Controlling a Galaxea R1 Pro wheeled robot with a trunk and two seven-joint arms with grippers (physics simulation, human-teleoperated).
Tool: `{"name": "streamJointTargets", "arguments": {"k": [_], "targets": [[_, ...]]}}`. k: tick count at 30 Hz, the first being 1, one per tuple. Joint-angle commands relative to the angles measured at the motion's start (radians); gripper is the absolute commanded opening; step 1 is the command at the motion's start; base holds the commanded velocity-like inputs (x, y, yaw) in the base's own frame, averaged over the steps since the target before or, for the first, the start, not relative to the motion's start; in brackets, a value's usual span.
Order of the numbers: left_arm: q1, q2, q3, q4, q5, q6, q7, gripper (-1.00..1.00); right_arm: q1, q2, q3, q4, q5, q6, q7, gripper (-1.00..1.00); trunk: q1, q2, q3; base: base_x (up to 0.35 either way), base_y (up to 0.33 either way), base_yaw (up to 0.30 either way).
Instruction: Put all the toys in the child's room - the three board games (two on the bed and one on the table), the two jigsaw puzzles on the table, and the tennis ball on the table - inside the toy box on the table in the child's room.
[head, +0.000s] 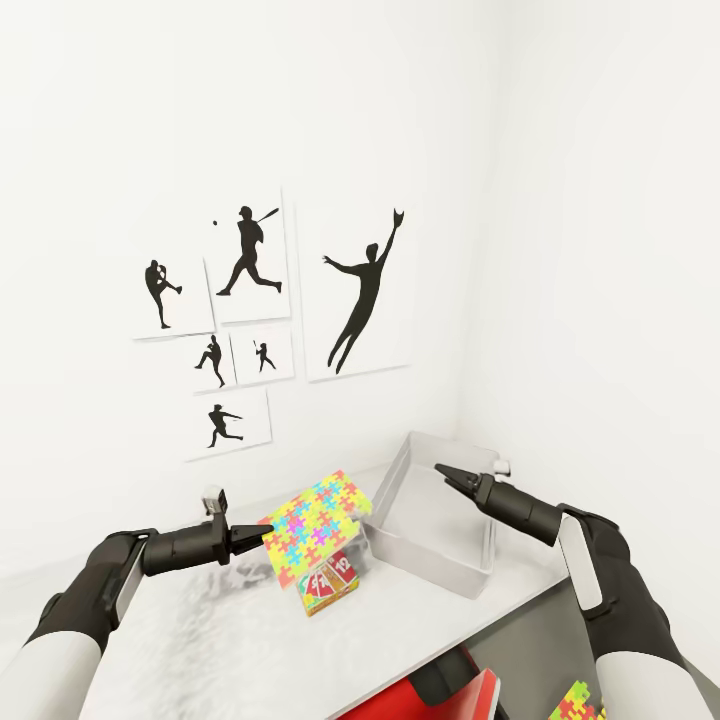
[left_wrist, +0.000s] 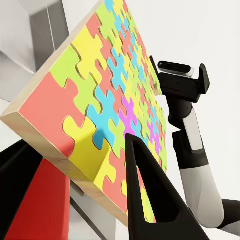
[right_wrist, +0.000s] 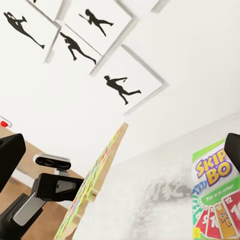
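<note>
Gripping a tilted jigsaw puzzle (head: 315, 530), left hand (head: 262, 537) hovers.

A bright jigsaw puzzle (head: 315, 525) tilts above the SKIP BO game (head: 328, 586) on the table (head: 200, 640), beside the grey toy box (head: 432, 515)

I see the jigsaw puzzle (left_wrist: 107, 95) as a pale wood board with a smooth, matt painted face in bright colours. My left fingers (left_wrist: 150, 195) look like matt black plastic. The desk (head: 200, 640) top is mottled pale grey, faintly glossy. The SKIP BO box (right_wrist: 217, 200) looks like printed card, the toy box (head: 440, 560) like smooth semi-clear grey plastic.
</note>
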Motion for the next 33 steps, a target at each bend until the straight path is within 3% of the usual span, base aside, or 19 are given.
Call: {"name": "streamJointTargets", "arguments": {"k": [1,27,31,33], "targets": [[0.000,0.000,0.000,0.000,0.000,0.011,-0.004,-1.00,0.000,0.000,-0.001,0.001,-0.001,0.002,0.003,1.00,0.000,-0.001,0.000,0.000,0.000,0.000],[0.001,-0.002,0.001,0.000,-0.002,0.012,0.004,-1.00,0.000,-0.005,-0.005,0.003,-0.009,-0.010,0.012,1.00,0.000,-0.001,0.000,0.000,0.000,0.000],[0.000,-0.013,0.002,0.000,-0.002,0.017,0.014,-1.00,0.000,-0.012,-0.019,0.005,-0.009,-0.009,0.013,1.00,0.000,-0.001,0.000,0.000,0.000,0.000],[-0.004,-0.032,0.002,-0.005,-0.003,0.020,0.031,-1.00,0.000,-0.014,-0.039,0.006,-0.009,-0.008,0.015,1.00,0.000,-0.001,0.000,0.000,0.000,0.000]]}}
